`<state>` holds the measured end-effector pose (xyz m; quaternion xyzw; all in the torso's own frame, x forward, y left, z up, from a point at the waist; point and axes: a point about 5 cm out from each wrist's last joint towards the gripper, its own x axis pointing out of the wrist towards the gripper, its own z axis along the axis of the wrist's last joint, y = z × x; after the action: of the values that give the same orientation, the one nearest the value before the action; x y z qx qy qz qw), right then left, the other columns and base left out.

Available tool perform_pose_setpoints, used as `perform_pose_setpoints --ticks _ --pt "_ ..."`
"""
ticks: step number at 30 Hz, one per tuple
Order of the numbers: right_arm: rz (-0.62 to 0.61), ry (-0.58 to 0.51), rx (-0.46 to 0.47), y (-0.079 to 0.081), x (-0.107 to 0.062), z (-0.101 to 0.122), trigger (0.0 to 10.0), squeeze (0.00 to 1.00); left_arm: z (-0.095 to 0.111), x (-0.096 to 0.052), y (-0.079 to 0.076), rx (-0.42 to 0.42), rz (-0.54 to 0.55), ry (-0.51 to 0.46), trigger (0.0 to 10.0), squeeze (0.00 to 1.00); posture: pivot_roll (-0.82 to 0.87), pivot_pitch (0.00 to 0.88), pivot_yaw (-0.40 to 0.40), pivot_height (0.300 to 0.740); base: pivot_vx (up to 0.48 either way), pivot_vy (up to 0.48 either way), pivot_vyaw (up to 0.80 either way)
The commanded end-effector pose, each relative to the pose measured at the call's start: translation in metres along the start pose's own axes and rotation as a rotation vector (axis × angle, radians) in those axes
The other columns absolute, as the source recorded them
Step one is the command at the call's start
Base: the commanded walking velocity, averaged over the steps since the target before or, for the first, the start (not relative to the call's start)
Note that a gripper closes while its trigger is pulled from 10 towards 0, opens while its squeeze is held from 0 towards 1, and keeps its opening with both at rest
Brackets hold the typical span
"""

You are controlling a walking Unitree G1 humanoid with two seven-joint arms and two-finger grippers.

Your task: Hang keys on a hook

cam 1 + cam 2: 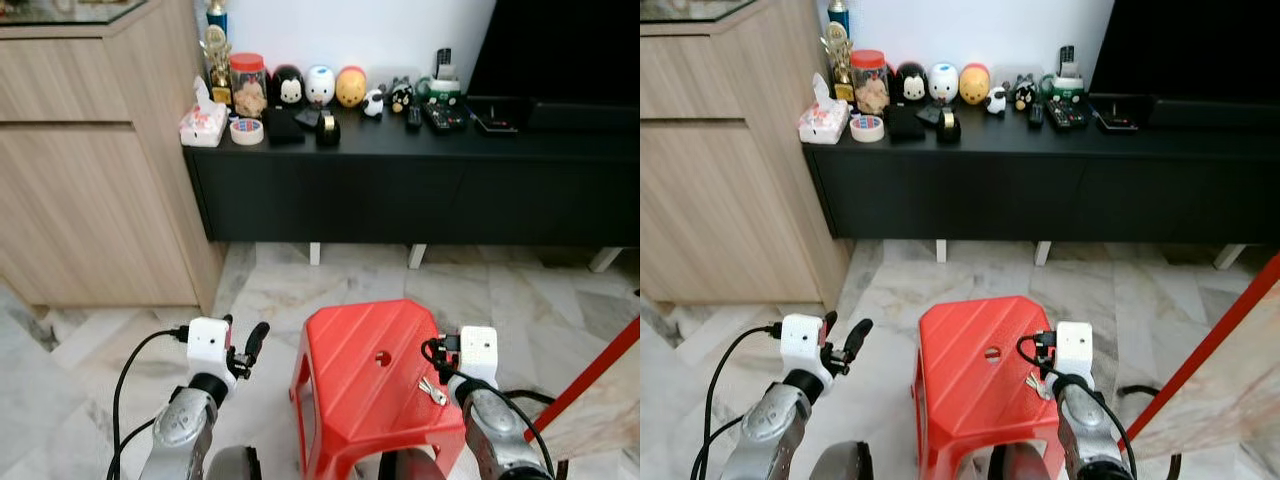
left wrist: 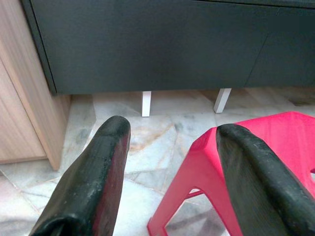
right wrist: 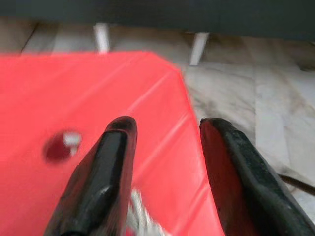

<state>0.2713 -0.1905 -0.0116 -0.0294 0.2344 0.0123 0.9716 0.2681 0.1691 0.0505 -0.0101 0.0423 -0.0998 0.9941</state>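
Keys (image 1: 433, 391) lying on the red stool (image 1: 365, 375), right gripper (image 3: 165, 147) spread wide just above them, left gripper (image 2: 170, 162) wide open, left of stool.

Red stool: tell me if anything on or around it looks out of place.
The keys lie loose on the red stool, near its right edge, right by the right pincer, which is open above the seat. Keys on a seat look misplaced. Nothing looks spilled or damaged.
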Motion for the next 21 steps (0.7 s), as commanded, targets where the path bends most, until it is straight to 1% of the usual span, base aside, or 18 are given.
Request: perform_pose_setpoints --ticks 1,2,4,5,6,7,9,10,11,13,15,17,19,21 --pt "0.025 0.033 -0.038 -0.005 -0.001 -0.003 10.0 0.00 -0.002 -0.001 0.000 0.007 -0.001 0.007 10.0 0.00 0.05 0.000 -0.064 0.599 0.000 0.000 0.00" --pt "0.025 0.033 -0.038 -0.005 -0.001 -0.003 10.0 0.00 -0.002 -0.001 0.000 0.007 -0.001 0.007 10.0 0.00 0.05 0.000 -0.064 0.599 0.000 0.000 0.00" --pt "0.028 0.073 -0.072 -0.014 -0.003 -0.009 10.0 0.00 -0.002 0.000 0.000 0.008 -0.002 0.009 10.0 0.00 0.05 0.000 -0.064 0.599 0.000 0.000 0.00" --pt "0.028 0.073 -0.072 -0.014 -0.003 -0.009 10.0 0.00 -0.002 0.000 0.000 0.008 -0.002 0.009 10.0 0.00 0.05 0.000 -0.064 0.599 0.000 0.000 0.00" --pt "0.032 0.120 -0.090 -0.021 -0.005 -0.014 10.0 0.00 -0.003 -0.001 0.000 0.009 -0.001 0.013 10.0 0.00 0.05 0.000 -0.060 0.599 0.000 0.000 0.00" --pt "0.038 0.136 -0.097 -0.024 -0.006 -0.016 10.0 0.00 -0.004 -0.001 0.001 0.010 -0.001 0.016 10.0 0.00 0.05 0.000 -0.060 0.599 0.000 0.000 0.00" --pt "0.071 0.151 -0.091 -0.024 -0.006 -0.017 10.0 0.00 -0.004 -0.001 0.001 0.010 -0.003 0.017 10.0 0.00 0.05 0.000 -0.060 0.599 0.000 0.000 0.00" --pt "0.094 0.162 -0.113 -0.025 -0.007 -0.018 10.0 0.00 -0.004 -0.001 0.001 0.011 -0.005 0.017 10.0 0.00 0.04 0.000 -0.055 0.599 0.000 0.000 0.00" --pt "0.094 0.162 -0.113 -0.025 -0.007 -0.018 10.0 0.00 -0.004 -0.001 0.001 0.011 -0.005 0.017 10.0 0.00 0.04 0.000 -0.055 0.599 0.000 0.000 0.00" --pt "0.132 0.202 -0.121 -0.027 -0.008 -0.021 10.0 0.00 -0.004 -0.001 0.001 0.016 -0.008 0.018 10.0 0.00 0.04 0.000 -0.051 0.599 0.000 0.000 0.00" --pt "0.130 0.221 -0.123 -0.028 -0.009 -0.024 10.0 0.00 -0.004 -0.001 0.001 0.016 -0.009 0.019 10.0 0.00 0.04 0.000 -0.049 0.599 0.000 0.000 0.00" --pt "0.127 0.248 -0.100 -0.029 -0.010 -0.028 10.0 0.00 -0.004 0.000 0.001 0.016 -0.010 0.020 10.0 0.00 0.04 0.000 -0.046 0.599 0.000 0.000 0.00" --pt "0.145 0.251 -0.060 -0.025 -0.009 -0.028 10.0 0.00 -0.004 0.000 0.002 0.021 -0.011 0.020 10.0 0.00 0.05 0.000 -0.047 0.599 0.000 0.000 0.00" --pt "0.155 0.246 -0.063 -0.022 -0.007 -0.026 10.0 0.00 -0.003 0.000 0.002 0.024 -0.012 0.018 10.0 0.00 0.05 0.000 -0.047 0.599 0.000 0.000 0.00"
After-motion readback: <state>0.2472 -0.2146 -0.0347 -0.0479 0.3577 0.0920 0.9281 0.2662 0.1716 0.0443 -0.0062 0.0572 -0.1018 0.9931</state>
